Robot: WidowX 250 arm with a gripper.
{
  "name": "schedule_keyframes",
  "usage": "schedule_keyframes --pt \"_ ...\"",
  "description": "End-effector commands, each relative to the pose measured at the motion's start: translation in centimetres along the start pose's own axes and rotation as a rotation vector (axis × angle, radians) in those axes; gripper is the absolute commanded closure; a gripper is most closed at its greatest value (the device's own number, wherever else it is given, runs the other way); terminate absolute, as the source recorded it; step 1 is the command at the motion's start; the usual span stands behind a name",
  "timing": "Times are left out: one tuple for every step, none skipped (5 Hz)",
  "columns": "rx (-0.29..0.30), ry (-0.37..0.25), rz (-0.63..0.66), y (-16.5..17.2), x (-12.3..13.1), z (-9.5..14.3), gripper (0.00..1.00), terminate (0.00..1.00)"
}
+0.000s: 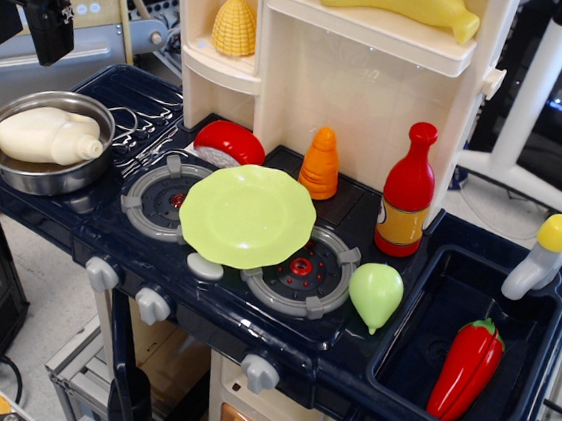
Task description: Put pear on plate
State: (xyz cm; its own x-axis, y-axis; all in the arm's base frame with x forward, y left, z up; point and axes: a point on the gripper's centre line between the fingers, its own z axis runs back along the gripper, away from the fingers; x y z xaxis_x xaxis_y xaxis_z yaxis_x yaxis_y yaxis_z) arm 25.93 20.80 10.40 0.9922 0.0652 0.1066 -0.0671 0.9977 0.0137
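Observation:
The light green pear [376,293] lies on the dark blue toy stove top, just right of the right burner, its pointed tip toward the front. The pale lime-green plate [247,215] with a wavy rim rests across the two burners, left of the pear and empty. My gripper [33,6] is at the top left, high above the steel pan and far from both. Its black fingers hang down and look empty; I cannot tell how far apart they are.
A steel pan [24,171] holding a cream bottle [47,136] sits at the left. A red wedge [230,143], orange cone [320,162] and red ketchup bottle [408,192] stand behind the plate. A red pepper [467,368] lies in the sink [415,370]. Shelves rise behind.

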Motion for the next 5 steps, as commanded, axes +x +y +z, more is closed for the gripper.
schedule_keyframes --pt "0.0 0.0 0.0 0.0 0.0 0.0 0.0 0.0" --pt "0.009 0.036 0.024 -4.7 0.5 3.2 0.0 0.0" --pt "0.027 0.055 0.087 -9.6 0.1 6.0 0.0 0.0" --pt "0.038 0.038 0.164 -14.6 0.2 6.9 0.0 0.0" --pt "0.032 0.026 0.247 -19.6 0.3 6.8 0.0 0.0"
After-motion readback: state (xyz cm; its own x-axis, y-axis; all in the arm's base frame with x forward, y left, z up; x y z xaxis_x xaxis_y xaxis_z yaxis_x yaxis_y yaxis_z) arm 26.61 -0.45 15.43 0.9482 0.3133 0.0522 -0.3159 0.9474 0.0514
